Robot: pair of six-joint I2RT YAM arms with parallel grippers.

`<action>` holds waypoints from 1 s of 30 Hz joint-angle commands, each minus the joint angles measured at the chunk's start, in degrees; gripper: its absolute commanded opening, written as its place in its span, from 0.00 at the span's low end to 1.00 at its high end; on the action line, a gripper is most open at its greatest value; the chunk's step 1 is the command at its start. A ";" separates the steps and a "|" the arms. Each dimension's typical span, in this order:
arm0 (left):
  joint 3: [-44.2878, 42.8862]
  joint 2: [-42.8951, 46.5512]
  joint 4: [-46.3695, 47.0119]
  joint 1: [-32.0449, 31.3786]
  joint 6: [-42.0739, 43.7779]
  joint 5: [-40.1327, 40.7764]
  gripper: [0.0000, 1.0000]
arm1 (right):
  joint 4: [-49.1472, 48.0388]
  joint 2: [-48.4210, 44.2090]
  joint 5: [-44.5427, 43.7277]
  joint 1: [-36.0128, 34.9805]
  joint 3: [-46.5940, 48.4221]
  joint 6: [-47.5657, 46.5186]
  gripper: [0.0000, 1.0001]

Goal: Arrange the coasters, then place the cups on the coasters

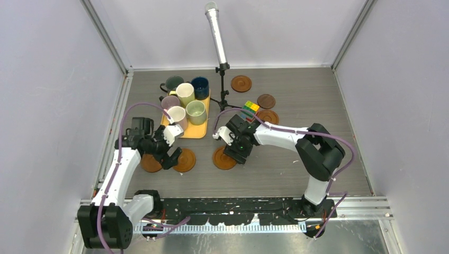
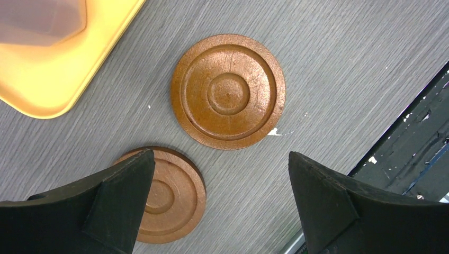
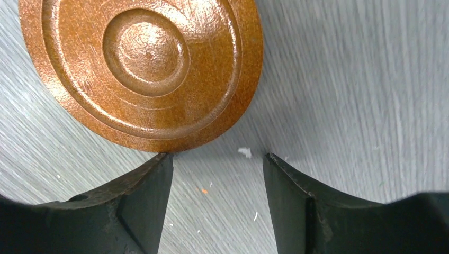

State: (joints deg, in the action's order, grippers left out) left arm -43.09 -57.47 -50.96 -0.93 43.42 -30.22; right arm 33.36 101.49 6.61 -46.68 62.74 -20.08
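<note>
Coasters [image 1: 185,160] half arranged, I reckon: three near front, three far right; cups [image 1: 185,92] on tray [image 1: 197,131]. Left gripper [image 2: 219,156] spread wide, empty; right gripper [image 3: 217,156] apart, empty, at one coaster's edge. Next I'd fetch a far one.

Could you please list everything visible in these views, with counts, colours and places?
coasters: six, brown; three far right, three in a near row by the grippers.
mugs: six; pink, pale green, mauve, cream, dark green, navy; clustered at the tray.
tray: one, orange-yellow, left of centre.
cube: one, multicoloured, beside the right arm's wrist.
microphone: one, silver, far middle, on a black stand.
table: one, grey wood grain.
left gripper: one, black, open over the two near-left coasters.
right gripper: one, black, open at the near-middle coaster's edge.
</note>
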 commanded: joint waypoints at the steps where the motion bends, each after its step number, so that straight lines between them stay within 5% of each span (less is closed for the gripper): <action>1: -1.06 1.58 -0.31 0.67 -1.08 -2.83 1.00 | -3.39 3.82 2.43 -2.00 2.65 1.38 0.67; 13: -3.02 0.52 -2.87 2.95 -2.23 -4.79 1.00 | -0.31 -0.74 3.27 -1.87 5.44 3.66 0.63; 22: -6.85 -1.25 -5.92 2.95 -3.55 -8.18 1.00 | 4.43 -15.98 11.47 18.92 2.34 7.42 0.64; 30: -7.58 -0.37 -5.90 2.92 -4.59 -8.66 1.00 | 4.34 -7.87 7.40 35.88 10.54 8.56 0.61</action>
State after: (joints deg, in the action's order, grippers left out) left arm -48.71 -58.63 -56.07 1.65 39.81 -36.71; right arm 37.06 88.40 15.86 -13.72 67.90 -12.97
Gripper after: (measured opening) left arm 0.996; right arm 0.615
